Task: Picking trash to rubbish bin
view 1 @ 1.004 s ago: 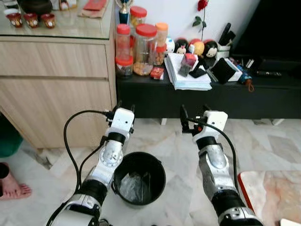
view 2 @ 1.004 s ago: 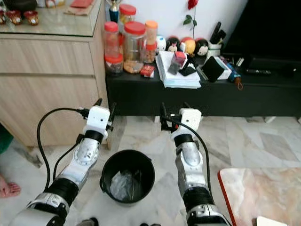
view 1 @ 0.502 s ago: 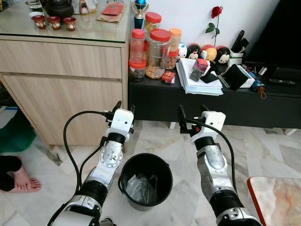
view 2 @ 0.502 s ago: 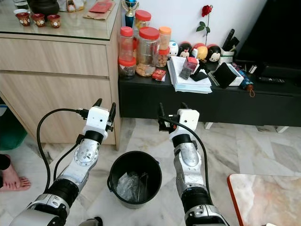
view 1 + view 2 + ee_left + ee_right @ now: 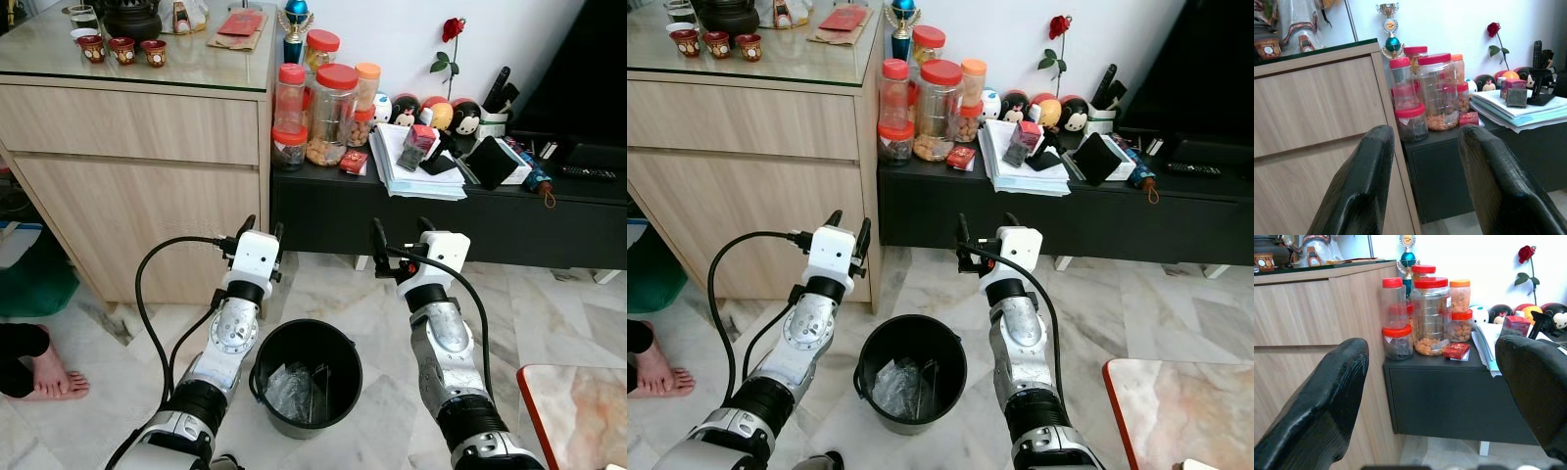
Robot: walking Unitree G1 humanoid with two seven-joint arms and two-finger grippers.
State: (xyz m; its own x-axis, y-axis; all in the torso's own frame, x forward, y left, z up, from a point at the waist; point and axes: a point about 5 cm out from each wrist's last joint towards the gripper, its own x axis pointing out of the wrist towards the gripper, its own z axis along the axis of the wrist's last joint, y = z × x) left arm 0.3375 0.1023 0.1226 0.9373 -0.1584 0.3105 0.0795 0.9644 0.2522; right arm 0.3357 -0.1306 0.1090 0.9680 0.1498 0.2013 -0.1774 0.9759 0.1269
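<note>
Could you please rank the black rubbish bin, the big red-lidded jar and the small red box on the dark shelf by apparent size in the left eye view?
1. Black rubbish bin, though it sits nearer the camera, which adds to its apparent size.
2. Big red-lidded jar.
3. Small red box.

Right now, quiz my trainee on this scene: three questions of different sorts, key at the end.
1. True or false: the black bin on the floor between the two arms already holds crumpled clear plastic.
2. Multiple choice: the big red-lidded jar stands on A) the glass-topped wooden cabinet, B) the low black console, C) the floor.
3. Fill in: the left gripper and right gripper both have their fingers ____, with nothing between them.

Key: 1 true; 2 B; 3 open.
</note>
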